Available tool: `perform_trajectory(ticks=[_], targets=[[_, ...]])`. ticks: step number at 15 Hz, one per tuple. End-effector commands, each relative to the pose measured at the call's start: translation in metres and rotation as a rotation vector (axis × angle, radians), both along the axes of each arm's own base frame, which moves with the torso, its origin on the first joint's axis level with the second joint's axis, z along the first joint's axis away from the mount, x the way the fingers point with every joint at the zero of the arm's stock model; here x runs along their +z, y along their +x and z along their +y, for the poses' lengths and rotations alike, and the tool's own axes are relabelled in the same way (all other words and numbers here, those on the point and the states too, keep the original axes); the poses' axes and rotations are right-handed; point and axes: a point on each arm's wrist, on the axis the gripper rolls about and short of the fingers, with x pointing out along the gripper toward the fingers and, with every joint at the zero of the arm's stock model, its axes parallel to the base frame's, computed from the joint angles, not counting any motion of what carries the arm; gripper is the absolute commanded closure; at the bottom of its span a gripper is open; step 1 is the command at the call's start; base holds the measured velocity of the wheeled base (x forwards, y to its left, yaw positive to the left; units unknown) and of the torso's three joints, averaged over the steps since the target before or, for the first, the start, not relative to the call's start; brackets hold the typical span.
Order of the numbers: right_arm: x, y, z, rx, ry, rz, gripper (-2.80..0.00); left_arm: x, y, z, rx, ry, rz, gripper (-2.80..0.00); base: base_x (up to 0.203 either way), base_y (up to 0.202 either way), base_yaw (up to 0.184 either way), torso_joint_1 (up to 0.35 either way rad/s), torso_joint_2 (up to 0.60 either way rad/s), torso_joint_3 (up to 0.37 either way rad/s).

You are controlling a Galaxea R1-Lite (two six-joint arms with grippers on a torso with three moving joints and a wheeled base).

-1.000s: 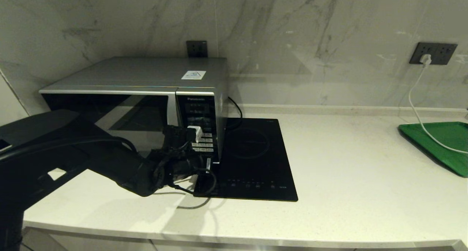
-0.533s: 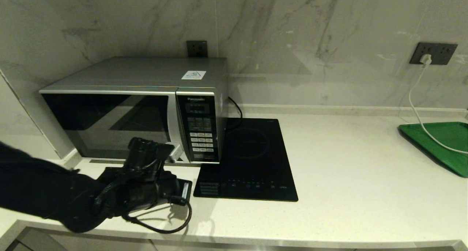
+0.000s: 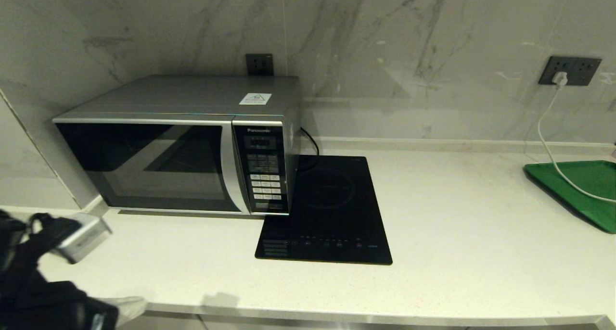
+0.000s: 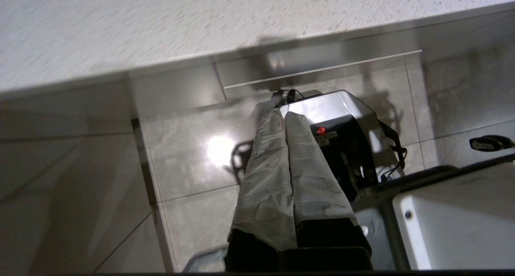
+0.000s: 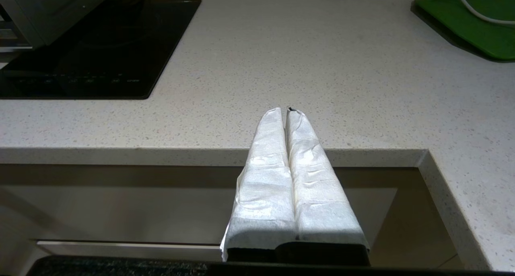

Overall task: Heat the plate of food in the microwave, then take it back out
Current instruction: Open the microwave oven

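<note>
The silver-grey microwave (image 3: 183, 142) stands at the back left of the counter with its dark glass door closed. The plate of food is hidden from every view. My left arm (image 3: 33, 291) hangs at the counter's front left corner, away from the microwave. In the left wrist view my left gripper (image 4: 283, 113) is shut and empty, pointing down at the tiled floor below the counter's edge. My right gripper (image 5: 285, 111) is shut and empty too, held just in front of the counter's front edge and aimed across its top.
A flat black induction hob (image 3: 327, 209) lies right of the microwave. At the far right sits a green tray (image 3: 582, 188) with a white cable (image 3: 548, 142) running onto it from a wall socket. The pale stone counter (image 3: 457, 224) spans between them.
My left arm has pulled back from the microwave's button panel, moving left and up past the counter's front edge. The microwave door stays closed.
</note>
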Motion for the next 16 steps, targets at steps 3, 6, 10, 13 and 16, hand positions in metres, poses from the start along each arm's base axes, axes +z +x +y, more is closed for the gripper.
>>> perform_trajectory(ticks=[3, 6, 10, 13, 16], targets=[[0.0, 0.0, 0.0, 0.0, 0.001, 0.0, 0.0, 0.026, -0.118, 0.05, 0.153, -0.011, -0.071, 0.0, 0.0, 0.0, 0.0, 0.0, 0.0, 0.0], [0.0, 0.0, 0.0, 0.0, 0.001, 0.0, 0.0, 0.008, -0.173, 0.061, 0.223, 0.03, -0.101, 0.0, 0.0, 0.0, 0.0, 0.0, 0.0, 0.0], [0.0, 0.0, 0.0, 0.0, 0.001, 0.0, 0.0, -0.015, -0.213, 0.05, 0.3, 0.144, -0.134, 0.0, 0.0, 0.0, 0.0, 0.0, 0.0, 0.0], [0.0, 0.0, 0.0, 0.0, 0.001, 0.0, 0.0, -0.038, -0.232, 0.043, 0.219, 0.14, -0.223, 0.0, 0.0, 0.0, 0.0, 0.0, 0.0, 0.0], [0.0, 0.0, 0.0, 0.0, 0.001, 0.0, 0.0, -0.064, -0.244, 0.042, 0.148, 0.098, -0.356, 0.0, 0.0, 0.0, 0.0, 0.0, 0.0, 0.0]])
